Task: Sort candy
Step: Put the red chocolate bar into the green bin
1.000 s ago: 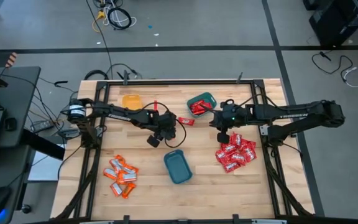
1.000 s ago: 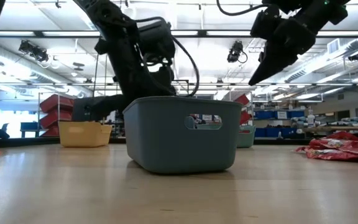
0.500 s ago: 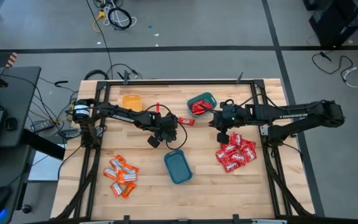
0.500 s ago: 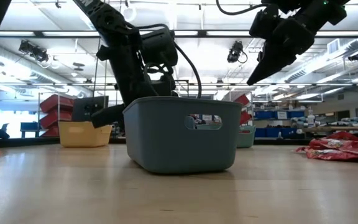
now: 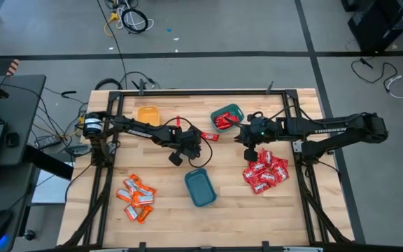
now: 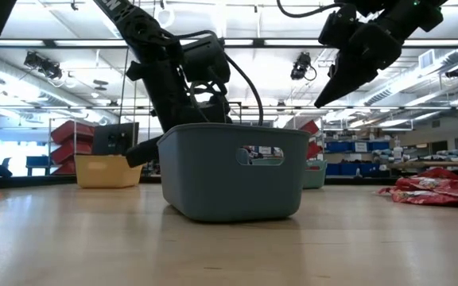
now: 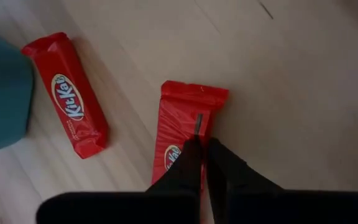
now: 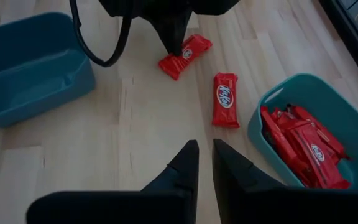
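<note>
Two narrow red candy bars lie flat on the wood beside the teal bin (image 8: 309, 134), which holds more red bars. My left gripper (image 7: 199, 144) stands over the nearer bar (image 7: 188, 121), shut on it; the other bar (image 7: 67, 93) lies free beside it. In the high view, this gripper (image 5: 190, 143) is at the table's middle. My right gripper (image 8: 204, 152) hangs shut with nothing in it, above the table, between the teal bin and the pile of wider red packets (image 5: 264, 173). Orange-and-white packets (image 5: 136, 197) lie near left. My left gripper pinches the red bar's wrapper toward one end between its two fingertips (image 8: 175, 42). The fingers come from above, pointing down. The bar lies flat on the table.
A grey-blue bin (image 5: 200, 187) stands near the table's front middle, close to my left gripper. A yellow bin (image 5: 147, 113) is at the far left. Bare wood lies between the blue bin and the orange packets.
My left gripper has gone a little toward the table's right and far edges, over the loose red bars. My right arm has kept still.
</note>
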Robot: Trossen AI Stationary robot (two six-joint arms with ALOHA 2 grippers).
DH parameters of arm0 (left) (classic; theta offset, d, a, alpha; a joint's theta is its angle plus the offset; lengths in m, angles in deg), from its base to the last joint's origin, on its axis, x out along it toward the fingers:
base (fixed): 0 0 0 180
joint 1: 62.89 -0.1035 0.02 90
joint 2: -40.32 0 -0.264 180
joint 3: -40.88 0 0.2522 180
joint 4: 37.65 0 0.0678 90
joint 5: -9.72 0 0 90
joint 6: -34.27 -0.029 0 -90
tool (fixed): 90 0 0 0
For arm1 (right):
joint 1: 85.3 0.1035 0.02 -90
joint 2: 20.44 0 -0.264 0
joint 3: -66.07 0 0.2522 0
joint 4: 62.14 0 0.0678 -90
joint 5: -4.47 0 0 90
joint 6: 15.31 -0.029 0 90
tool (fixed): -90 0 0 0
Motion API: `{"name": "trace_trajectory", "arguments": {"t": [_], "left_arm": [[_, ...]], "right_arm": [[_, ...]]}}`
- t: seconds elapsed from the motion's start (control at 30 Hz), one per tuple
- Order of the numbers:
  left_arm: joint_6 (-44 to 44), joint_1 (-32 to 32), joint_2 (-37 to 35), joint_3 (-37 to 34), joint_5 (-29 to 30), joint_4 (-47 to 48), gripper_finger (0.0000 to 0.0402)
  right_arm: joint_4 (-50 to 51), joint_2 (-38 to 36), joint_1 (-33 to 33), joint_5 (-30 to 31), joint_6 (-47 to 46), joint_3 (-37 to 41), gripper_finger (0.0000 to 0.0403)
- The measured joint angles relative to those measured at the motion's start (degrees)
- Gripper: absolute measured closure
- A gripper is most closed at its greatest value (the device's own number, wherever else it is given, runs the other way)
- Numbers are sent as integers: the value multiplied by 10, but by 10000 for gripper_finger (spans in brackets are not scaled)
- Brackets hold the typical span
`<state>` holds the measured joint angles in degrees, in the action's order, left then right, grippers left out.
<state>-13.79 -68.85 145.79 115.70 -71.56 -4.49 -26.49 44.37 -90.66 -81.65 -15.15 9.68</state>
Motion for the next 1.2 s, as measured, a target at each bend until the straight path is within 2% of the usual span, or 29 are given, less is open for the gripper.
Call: {"name": "trace_trajectory", "arguments": {"t": [0.2,0.37,0.47,0.63,0.77,0.97,1.2], "left_arm": [[7,1,-1,2,0,5,399],[33,1,0,34,-1,36,401],[37,1,0,63,-1,53,401],[58,0,0,104,-1,75,401],[80,-5,0,137,-1,90,401],[135,-28,-1,175,2,72,401],[207,-65,-1,181,-40,13,401]], "right_arm": [[0,0,0,0,0,0,369],[0,0,0,8,-1,0,369],[5,0,0,47,-16,0,369],[33,0,-24,159,-75,0,369],[35,0,-74,191,-115,0,377],[35,29,-159,189,-132,0,400],[31,111,-211,140,-152,0,398]]}}
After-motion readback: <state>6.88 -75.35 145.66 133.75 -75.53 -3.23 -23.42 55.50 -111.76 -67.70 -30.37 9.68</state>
